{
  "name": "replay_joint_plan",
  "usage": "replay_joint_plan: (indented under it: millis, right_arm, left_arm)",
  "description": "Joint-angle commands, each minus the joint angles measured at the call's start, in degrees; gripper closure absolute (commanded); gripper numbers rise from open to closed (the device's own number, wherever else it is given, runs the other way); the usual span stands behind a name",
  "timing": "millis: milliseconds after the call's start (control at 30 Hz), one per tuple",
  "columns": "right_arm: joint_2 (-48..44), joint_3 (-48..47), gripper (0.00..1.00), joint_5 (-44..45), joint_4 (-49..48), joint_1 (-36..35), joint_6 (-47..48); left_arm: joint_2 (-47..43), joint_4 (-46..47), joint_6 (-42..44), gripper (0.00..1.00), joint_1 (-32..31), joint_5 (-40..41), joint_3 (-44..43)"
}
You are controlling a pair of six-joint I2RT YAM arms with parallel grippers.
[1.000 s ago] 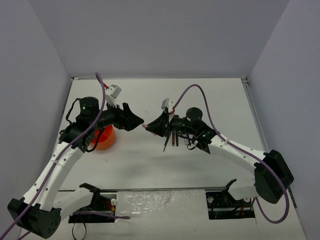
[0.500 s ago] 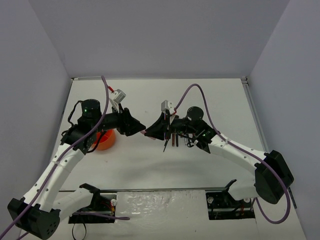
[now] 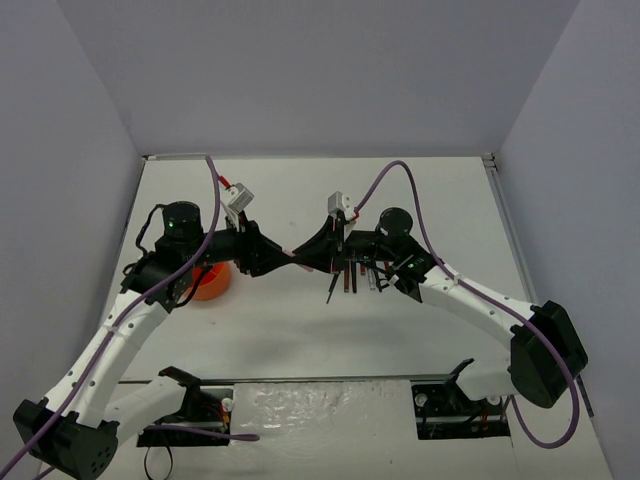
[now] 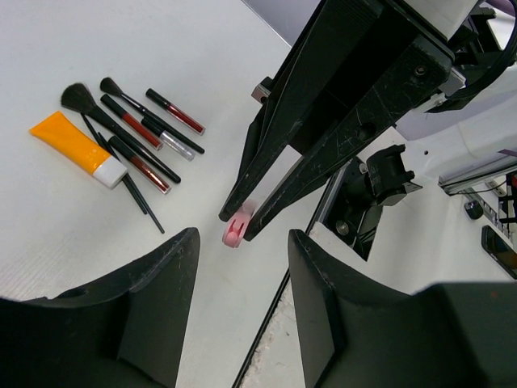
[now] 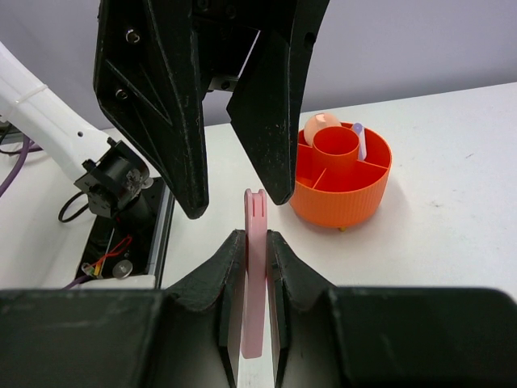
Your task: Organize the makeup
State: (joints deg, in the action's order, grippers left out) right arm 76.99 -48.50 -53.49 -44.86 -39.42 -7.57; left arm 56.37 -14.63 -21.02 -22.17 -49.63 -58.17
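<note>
We saw a white surface (image 3: 470,210) boxed by pale grey walls (image 3: 300,70). The right fingers (image 5: 229,263) clamped a pink makeup piece (image 5: 255,275) above it, between the spread left fingers (image 4: 153,283); brushes (image 4: 121,121) and an orange-white tube (image 4: 77,147) lay together.

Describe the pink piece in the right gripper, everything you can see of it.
The pink piece is a thin, flat, pale pink strip, matte like plastic or foam, seen edge-on. Its free end is rounded, with two short grooves. The right gripper clamps it by both flat faces. It stands out past the fingertips, in the air above the table. The free end sits at the mouth of the open left gripper, with no contact visible.
</note>
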Motion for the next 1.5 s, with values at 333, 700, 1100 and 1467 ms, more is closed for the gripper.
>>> replay_joint_plan:
  millis: [333,700,1100,1467]
  right_arm:
    - [0.1,-2.8,1.0,-2.4,-11.5,0.1,-4.9]
    - [0.7,-2.7,0.92,-2.4,-12.0,0.2,-5.3]
    - [-3.2,-2.4,0.02,4.3,0.6,2.8,1.4]
    - [-15.2,1.7,0.0,39.3,21.1,5.9,7.7]
  left_arm:
    - [0.5,8.3,-0.3,0.66,-0.8,-2.0,-1.1]
    - [0.4,9.4,-0.3,1.0,-0.9,-2.0,-0.7]
    - [-0.2,5.3,2.1,1.0,-0.9,3.7,-1.2]
    - [5.0,-15.9,6.0,1.0,1.3,49.4,-13.4]
